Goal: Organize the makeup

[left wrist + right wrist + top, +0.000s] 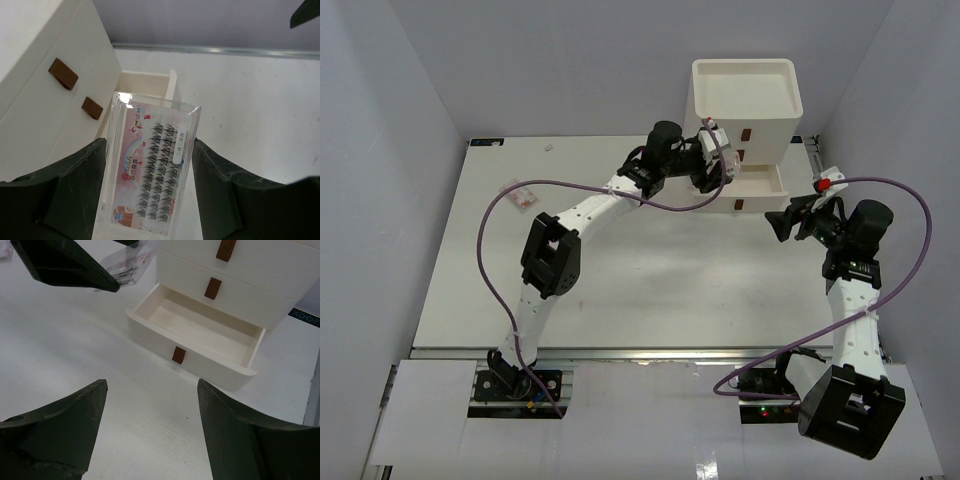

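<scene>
Between the matte black fingers [227, 192] of my left gripper [149, 150] I pinch a flat lash packet [150, 185] by its long edges. It is clear, glossy, hard plastic with a pink printed card and rows of dark lashes inside. Its lower end is cut off by the frame, and the print is too small to read. Just past it sits the open drawer [145, 80], smooth cream plastic, its inside mostly hidden behind the packet.

My right gripper [152, 425] hangs over the bare white table [75, 340] with its fingers spread wide and nothing between them. Beyond it the bottom drawer shows a shallow rectangular tray with a rounded front and a brown tab [178, 355]. The drawer unit [745, 100] is boxy, with an open tray on top.

Far to the left lies a second packet [520, 195], reddish marks only just visible.
</scene>
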